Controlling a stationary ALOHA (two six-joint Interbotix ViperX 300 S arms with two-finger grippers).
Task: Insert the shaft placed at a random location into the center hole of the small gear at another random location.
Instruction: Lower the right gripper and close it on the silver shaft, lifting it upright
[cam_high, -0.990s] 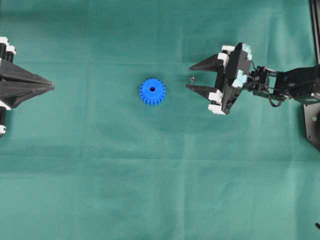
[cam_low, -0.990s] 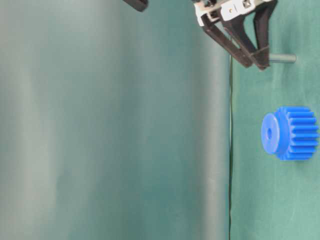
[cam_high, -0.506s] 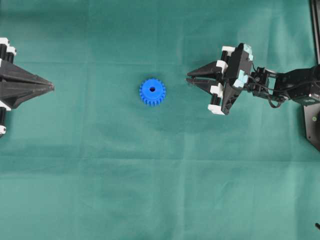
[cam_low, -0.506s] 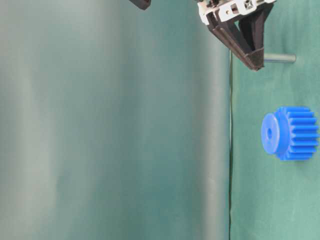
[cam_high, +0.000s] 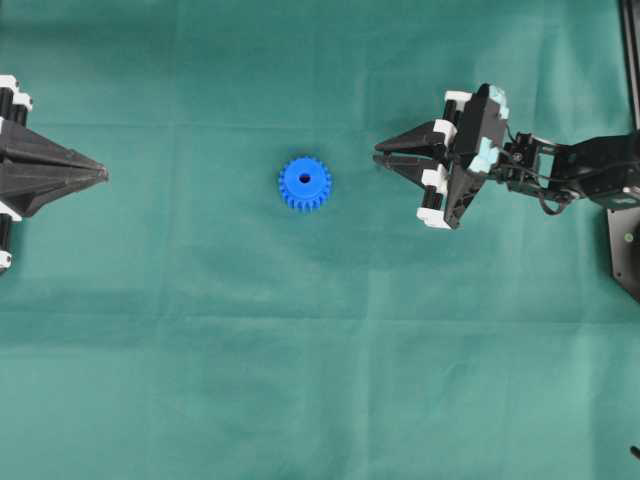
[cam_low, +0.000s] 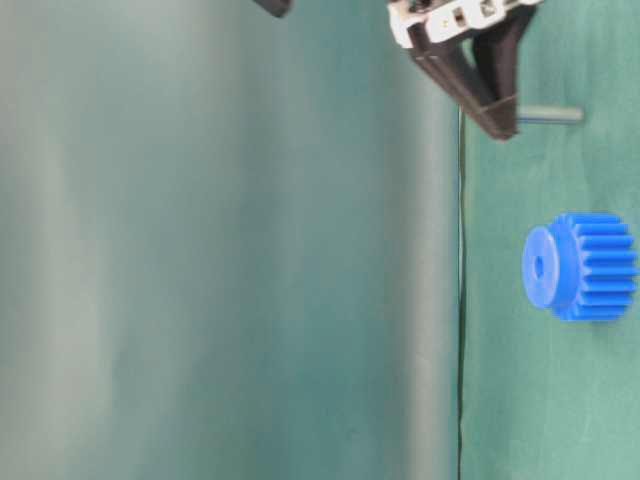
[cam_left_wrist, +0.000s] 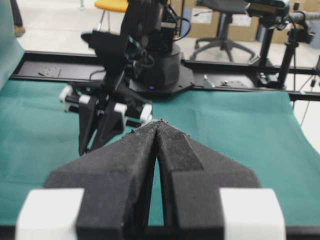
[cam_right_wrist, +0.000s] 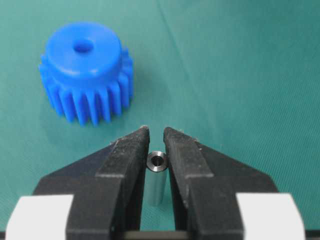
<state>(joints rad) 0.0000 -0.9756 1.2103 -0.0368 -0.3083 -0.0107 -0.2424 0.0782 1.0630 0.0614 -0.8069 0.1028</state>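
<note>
No readable text, labels, brands, nos. or signs in any view. Cardboard boxes far behind the gripper in left wrist view: printed patches too blurred to read.

The right claw hides the shaft from overhead; its upper end sits between the fingers.

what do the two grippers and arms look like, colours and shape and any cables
Both the left gripper and the right gripper have matte black fingers tapering to wedge-shaped points, with a rough, grainy surface, mounted on white blocks at their bases. The right gripper body carries pale turquoise patches, and thin black cables loop back to a black arm.
</note>
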